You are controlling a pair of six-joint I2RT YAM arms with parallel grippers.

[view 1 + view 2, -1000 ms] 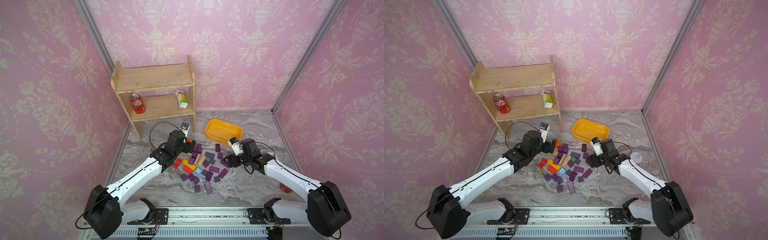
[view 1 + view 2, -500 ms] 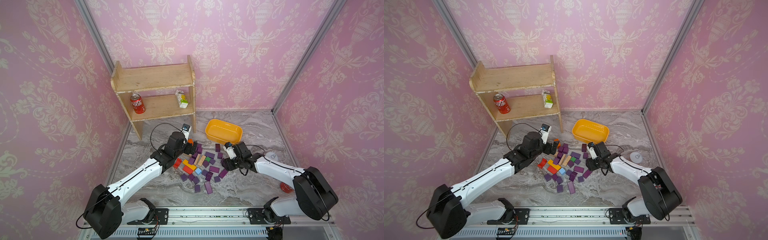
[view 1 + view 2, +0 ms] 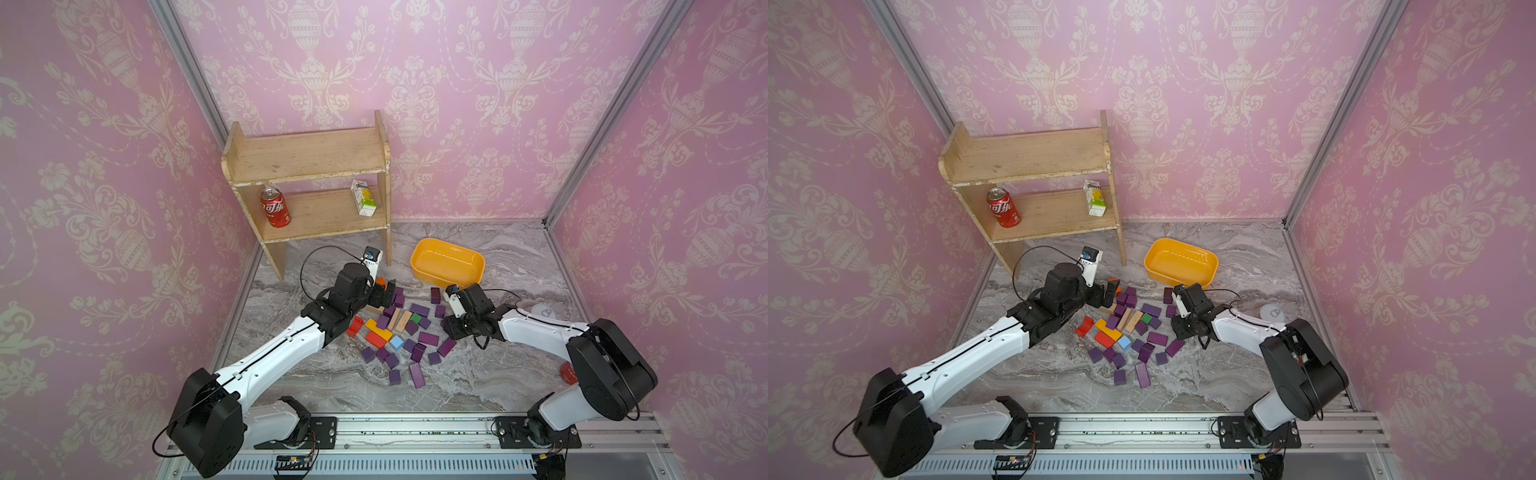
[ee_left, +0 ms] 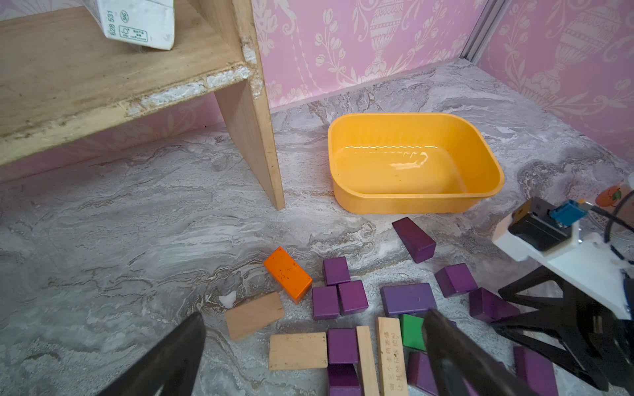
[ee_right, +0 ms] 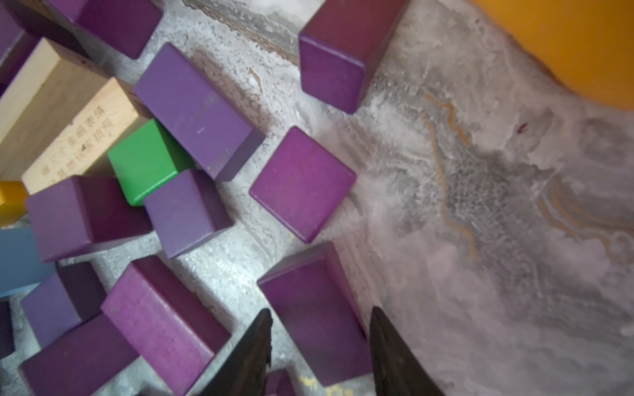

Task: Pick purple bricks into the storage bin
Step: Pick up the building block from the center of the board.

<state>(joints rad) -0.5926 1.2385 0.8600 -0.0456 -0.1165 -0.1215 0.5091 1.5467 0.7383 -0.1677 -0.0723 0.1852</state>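
Our right jaws have narrowed around a purple brick (image 5: 308,295); gripped or not, we cannot tell. Our left jaws gape wide, and the storage bin (image 4: 411,202) is empty.

Pink damask walls (image 3: 498,62), grey marbled floor (image 3: 324,386), wooden two-tier shelf (image 3: 307,158) back-left corner.

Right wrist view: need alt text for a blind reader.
The right gripper straddles a purple brick on the grey marble table, a black fingertip at each side; contact is unclear. More purple bricks, a green block and tan blocks lie nearby, with part of the yellow bin in view.
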